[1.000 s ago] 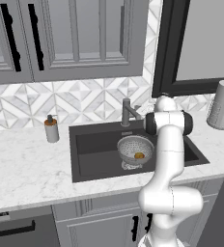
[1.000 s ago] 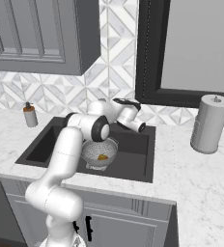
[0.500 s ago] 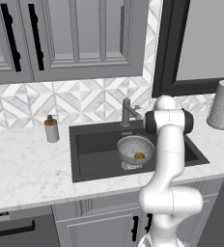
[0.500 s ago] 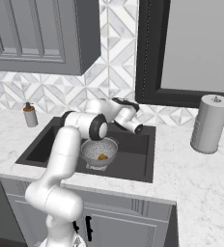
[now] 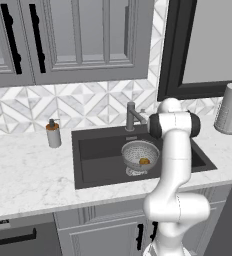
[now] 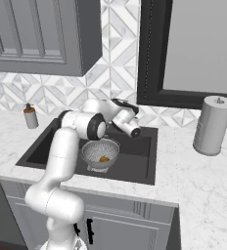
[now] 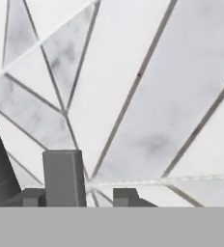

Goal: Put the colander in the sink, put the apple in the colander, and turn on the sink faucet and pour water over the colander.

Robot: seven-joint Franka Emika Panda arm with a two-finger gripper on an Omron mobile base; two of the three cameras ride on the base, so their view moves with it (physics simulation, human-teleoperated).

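Note:
The silver colander [image 5: 140, 155] [image 6: 100, 152] stands upright in the dark sink [image 5: 95, 162] [image 6: 135, 163], and the small apple [image 5: 144, 161] [image 6: 104, 158] lies inside it. The dark sink faucet [image 5: 131, 118] rises at the basin's back rim. My gripper [image 6: 117, 102] reaches over the basin to the faucet, close to the tiled wall. In the hand view my gripper [image 7: 77, 198] has its tips apart, with an upright grey block [image 7: 62, 176] of the faucet between them, nearer the left tip. Whether the jaws press on it I cannot tell.
An orange-topped soap bottle [image 5: 53, 134] [image 6: 30, 117] stands on the marble counter left of the sink. A grey paper-towel roll [image 5: 230, 109] [image 6: 212, 126] stands on the right. Cabinets hang above the left side, and a dark window frame [image 6: 149, 93] rises behind.
My hand has shifted a little left toward the faucet and the wall, and its fingers have come closer together. Colander and apple have not moved.

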